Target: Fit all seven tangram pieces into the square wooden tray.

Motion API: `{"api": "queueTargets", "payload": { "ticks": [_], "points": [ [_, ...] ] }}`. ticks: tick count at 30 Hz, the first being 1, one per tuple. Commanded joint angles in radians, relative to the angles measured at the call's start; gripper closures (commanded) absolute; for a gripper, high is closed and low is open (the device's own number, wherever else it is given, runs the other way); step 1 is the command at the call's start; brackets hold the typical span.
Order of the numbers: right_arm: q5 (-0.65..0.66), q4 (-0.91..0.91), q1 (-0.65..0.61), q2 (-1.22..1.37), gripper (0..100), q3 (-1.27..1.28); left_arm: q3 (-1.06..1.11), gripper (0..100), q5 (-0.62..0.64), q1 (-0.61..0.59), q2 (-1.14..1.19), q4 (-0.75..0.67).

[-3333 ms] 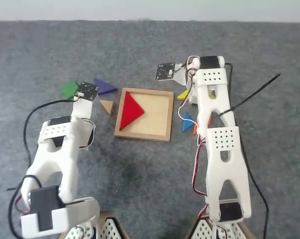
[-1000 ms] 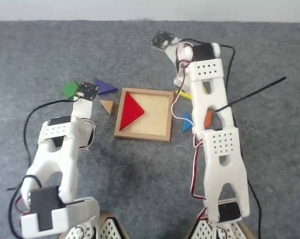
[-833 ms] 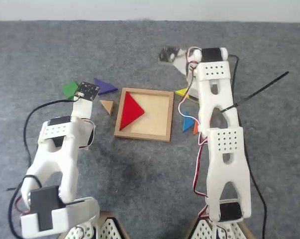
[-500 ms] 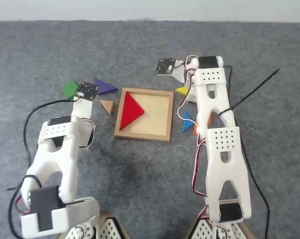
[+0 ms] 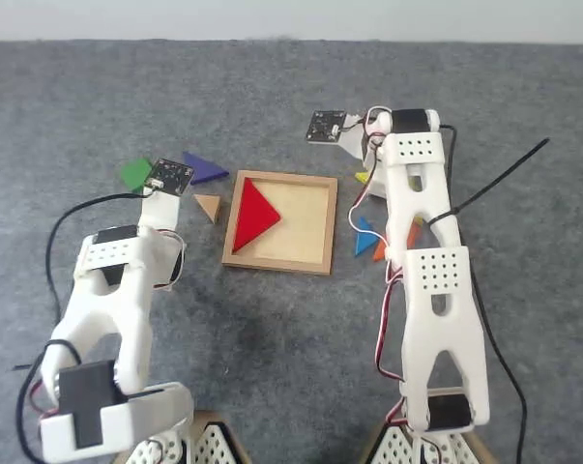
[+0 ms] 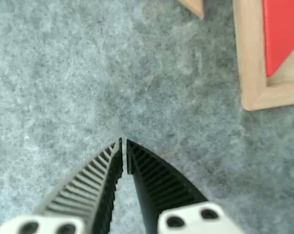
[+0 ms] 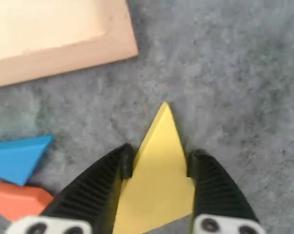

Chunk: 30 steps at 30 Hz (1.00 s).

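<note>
The square wooden tray (image 5: 325, 224) lies mid-table with a red triangle (image 5: 253, 215) in its left half. My right gripper (image 7: 159, 158) sits just right of the tray's far corner, its fingers pressed against both sloping sides of the yellow triangle (image 7: 159, 170), (image 5: 361, 178). A blue triangle (image 5: 364, 235) and an orange piece (image 5: 379, 250) lie beside it. My left gripper (image 6: 123, 143) is shut and empty over bare carpet left of the tray's (image 6: 254, 92) near corner. A tan triangle (image 5: 208, 206), a purple triangle (image 5: 206, 168) and a green piece (image 5: 134, 173) lie left of the tray.
Grey carpet covers the whole table. Cables trail from both arms, and a black cable tie (image 5: 504, 174) sticks out to the right of the right arm. The tray's right half is bare wood (image 7: 44, 19).
The right arm swung out toward the far side of the table and came back over the yellow triangle, which stayed on the carpet. The left arm has not moved.
</note>
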Motion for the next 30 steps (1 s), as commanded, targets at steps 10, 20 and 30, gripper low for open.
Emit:
{"api": "queueTargets", "payload": {
  "ticks": [10, 20, 30],
  "points": [
    [-0.555, 0.137, 0.005, -0.134, 85.1, -0.288, -0.004, 99, -0.005, -0.005, -0.051, -0.017],
    [-1.329, 0.143, 0.11, -0.283, 85.1, -0.301, -0.004, 99, -0.005, -0.005, -0.051, -0.017],
    [-1.826, 0.143, 0.148, -0.295, 80.0, -0.095, -0.002, 99, -0.005, -0.005, -0.051, -0.017]
  ]
}}
